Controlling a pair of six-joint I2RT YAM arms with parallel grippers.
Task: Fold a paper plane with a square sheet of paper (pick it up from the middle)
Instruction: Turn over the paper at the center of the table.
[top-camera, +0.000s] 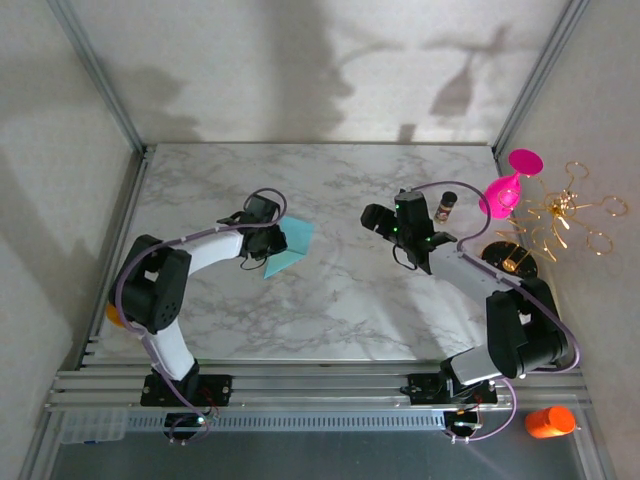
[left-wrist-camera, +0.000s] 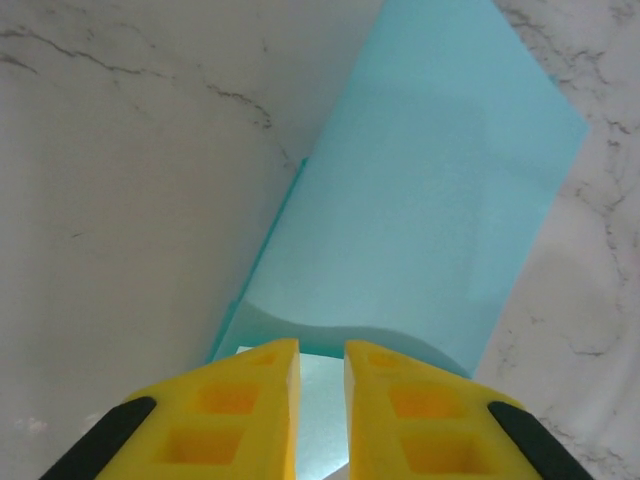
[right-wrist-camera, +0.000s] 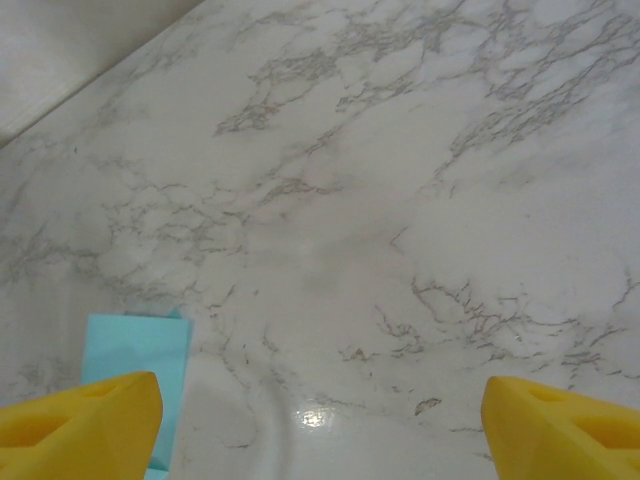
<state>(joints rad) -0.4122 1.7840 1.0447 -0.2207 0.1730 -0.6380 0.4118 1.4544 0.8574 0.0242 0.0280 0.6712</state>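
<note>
The square sheet of paper (top-camera: 292, 243) is teal-blue and lies left of the table's centre, with its near part bowed up off the marble. My left gripper (top-camera: 268, 245) is over that raised part. In the left wrist view the yellow fingers (left-wrist-camera: 260, 400) stand nearly together at the left gripper (left-wrist-camera: 322, 348), with a pale buckled strip of the paper (left-wrist-camera: 430, 200) between them. My right gripper (top-camera: 376, 220) hangs wide open over bare marble right of centre. The right wrist view has the right gripper (right-wrist-camera: 322, 390) with nothing between its fingers, and a corner of the paper (right-wrist-camera: 135, 345) beside its left finger.
At the back right stand a pink goblet (top-camera: 506, 188), a small dark bottle (top-camera: 447, 205), a black disc (top-camera: 515, 260) and a gold wire stand (top-camera: 565, 212). An orange cylinder (top-camera: 548, 422) lies off the table's front right corner. Frame posts rise at both back corners.
</note>
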